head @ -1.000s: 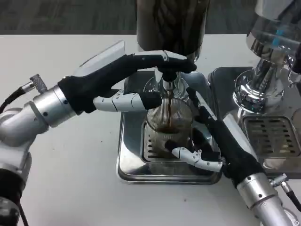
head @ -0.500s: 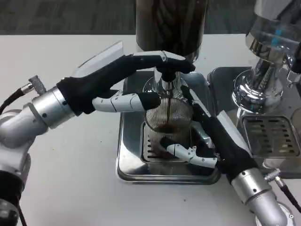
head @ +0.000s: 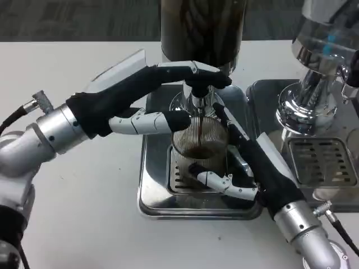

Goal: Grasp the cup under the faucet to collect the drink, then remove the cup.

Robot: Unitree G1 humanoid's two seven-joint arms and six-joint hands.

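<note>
A clear ribbed cup [head: 197,147] stands on the grate of the steel drip tray [head: 152,193], right under the faucet [head: 199,100]. A thin brown stream runs from the faucet into the cup, and dark drink lies in its bottom. My right hand [head: 252,168] grips the cup from the right, thumb across its front base and fingers up its far side. My left hand [head: 143,95] reaches in from the left: its upper fingers press on the faucet lever, and a lower finger lies beside the cup's rim.
The dark drink dispenser [head: 202,28] rises behind the tray. A second dispenser with a chrome faucet [head: 314,84] and its own drip tray [head: 322,162] stands at the right, close to my right forearm. White table spreads to the left and front.
My right hand has slid a little left and stays around the cup. The left hand stays on the lever and the stream keeps running.
</note>
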